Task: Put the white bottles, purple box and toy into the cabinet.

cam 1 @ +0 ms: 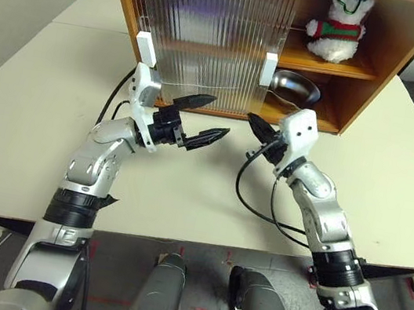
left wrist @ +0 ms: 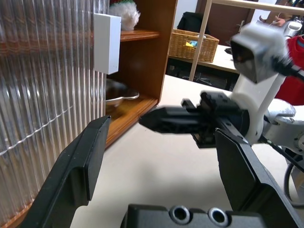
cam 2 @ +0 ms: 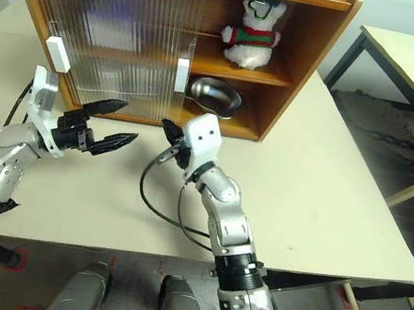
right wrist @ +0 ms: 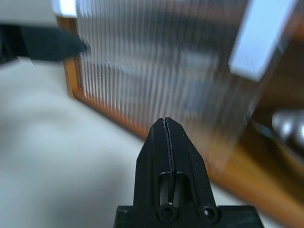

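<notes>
Inside, one toy point(cam 1: 338, 27) (one bowl point(cam 1: 294, 86) below); left claw point(cam 1: 203, 118) wide, right claw point(cam 1: 257, 124) pinched empty

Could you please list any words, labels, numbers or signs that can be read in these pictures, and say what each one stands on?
None can be read.
The cabinet, its two white handles and the ribbed doors carry no print.
The toy and the steel bowl show no lettering.
Both grippers, left and right, bear no visible marking.
</notes>
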{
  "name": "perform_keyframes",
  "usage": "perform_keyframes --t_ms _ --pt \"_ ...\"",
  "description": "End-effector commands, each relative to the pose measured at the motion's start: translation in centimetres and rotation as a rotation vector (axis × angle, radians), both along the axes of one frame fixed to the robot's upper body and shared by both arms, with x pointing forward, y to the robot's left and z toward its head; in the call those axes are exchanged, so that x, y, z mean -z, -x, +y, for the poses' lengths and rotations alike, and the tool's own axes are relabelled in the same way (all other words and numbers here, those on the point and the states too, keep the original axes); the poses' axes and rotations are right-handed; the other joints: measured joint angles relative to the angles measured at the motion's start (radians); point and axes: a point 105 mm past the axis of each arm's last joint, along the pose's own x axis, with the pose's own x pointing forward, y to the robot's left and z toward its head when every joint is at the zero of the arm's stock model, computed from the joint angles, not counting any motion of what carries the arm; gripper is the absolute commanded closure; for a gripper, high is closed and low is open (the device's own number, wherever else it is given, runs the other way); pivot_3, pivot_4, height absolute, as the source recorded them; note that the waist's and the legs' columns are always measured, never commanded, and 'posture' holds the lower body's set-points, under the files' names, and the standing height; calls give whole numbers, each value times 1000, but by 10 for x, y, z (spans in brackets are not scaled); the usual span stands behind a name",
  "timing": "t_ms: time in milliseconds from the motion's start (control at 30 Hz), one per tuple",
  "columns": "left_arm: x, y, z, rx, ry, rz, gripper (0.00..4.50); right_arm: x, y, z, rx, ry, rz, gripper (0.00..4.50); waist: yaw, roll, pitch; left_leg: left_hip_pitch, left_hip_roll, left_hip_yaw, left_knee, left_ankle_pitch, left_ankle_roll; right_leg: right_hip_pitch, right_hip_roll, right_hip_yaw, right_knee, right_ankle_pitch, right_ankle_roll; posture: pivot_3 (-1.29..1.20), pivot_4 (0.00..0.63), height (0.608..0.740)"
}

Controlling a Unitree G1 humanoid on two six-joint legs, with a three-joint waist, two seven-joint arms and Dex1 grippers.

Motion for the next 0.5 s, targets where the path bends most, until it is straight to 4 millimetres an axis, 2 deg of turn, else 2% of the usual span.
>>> perform_keyframes --t_ms 33,267,500 --pt "2 3 5 -14 -13 -1 0 -5 -1 12 -17 17 -45 4474 2 0 0 0 0 0 0 0 0 0 0 0 0 0 0 141 126 740" --pt "3 4 7 -19 -18 4 0 -30 -11 23 19 12 -141 4474 7 0 0 0 0 0 0 0 -1 -1 0 1 0 1 -1 144 127 740" --pt "3 3 4 -15 -15 1 0 -43 -26 32 70 -19 -163 4474 8 0 0 -1 2 -1 -3 0 -3 -3 0 2 0 1 -4 141 124 740"
